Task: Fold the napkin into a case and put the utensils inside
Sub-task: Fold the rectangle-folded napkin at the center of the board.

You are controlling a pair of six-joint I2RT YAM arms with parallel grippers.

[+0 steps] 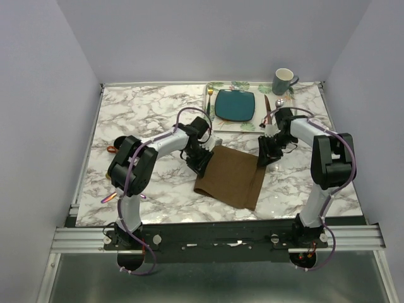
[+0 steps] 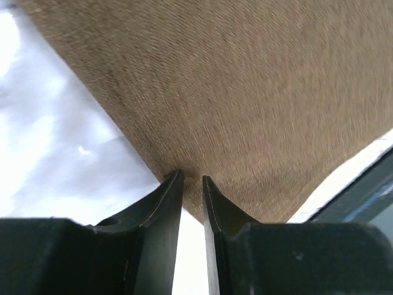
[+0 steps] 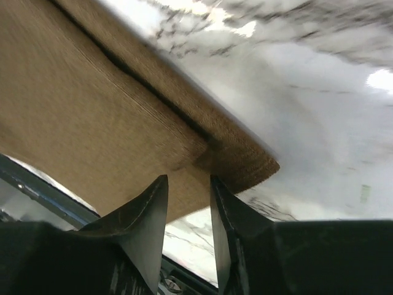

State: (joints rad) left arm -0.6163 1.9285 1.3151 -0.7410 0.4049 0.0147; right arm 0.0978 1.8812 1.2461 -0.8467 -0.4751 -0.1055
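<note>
We see the napkin (image 1: 230, 180) lying folded on the marble worktop (image 1: 145, 113), right of centre and close to the near edge. The left gripper (image 1: 203, 163) sits at its left edge, by the near left corner, fingers (image 2: 166, 203) almost together with the cloth corner at their tips; we cannot tell whether they pinch it. The right gripper (image 1: 265, 154) is at the far right corner, fingers (image 3: 150, 209) apart. A slim iridescent utensil (image 1: 108, 198) shows by the left edge.

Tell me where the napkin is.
Top view: the napkin lies mid-table, between the left gripper and right gripper, just nearer than the teal plate.
</note>
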